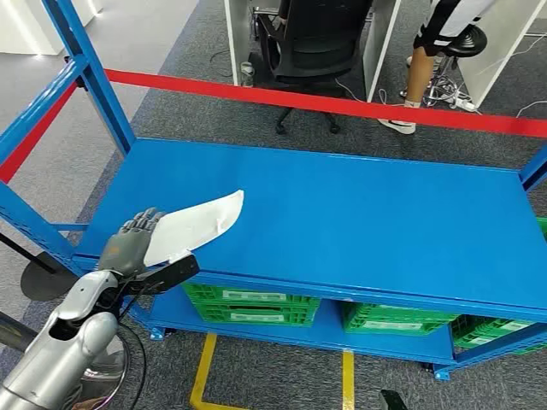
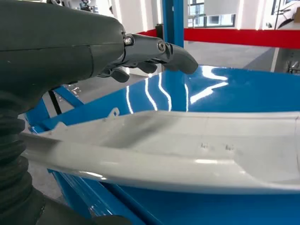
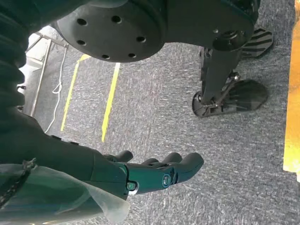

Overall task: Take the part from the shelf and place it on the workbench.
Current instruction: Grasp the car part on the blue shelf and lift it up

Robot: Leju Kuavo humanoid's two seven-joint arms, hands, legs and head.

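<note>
Head view, nearest first: the silver left arm rises from the lower left corner, and the left hand (image 1: 132,242) is open over the near end of a long white part (image 1: 197,225). That part is a thin, curved panel tapering to a rounded tip that points away and to the right. It reaches over the front left area of the blue shelf (image 1: 361,213); from this angle I cannot tell whether the far tip touches the surface or sits just above it. Left wrist view shows the same part (image 2: 176,150) running lengthwise across the picture above the glossy blue top, with the dark fingers (image 2: 155,51) of the left hand (image 2: 106,51) extended over its upper side and a gap between fingertips and panel there.

Under this shelf, green crates (image 1: 258,306) sit on the lower shelf. Yellow floor lines (image 1: 205,367) mark the grey carpet in front.

Right wrist view looks down at the carpet: the right hand (image 3: 155,171) holds nothing, its fingers nearly straight and lying close together.

Beyond the shelf a red rail (image 1: 335,104) crosses the frame, passing behind the blue uprights (image 1: 91,68). Behind it stand a black office chair (image 1: 319,43) and a person's leg (image 1: 419,73) beside a stool.
</note>
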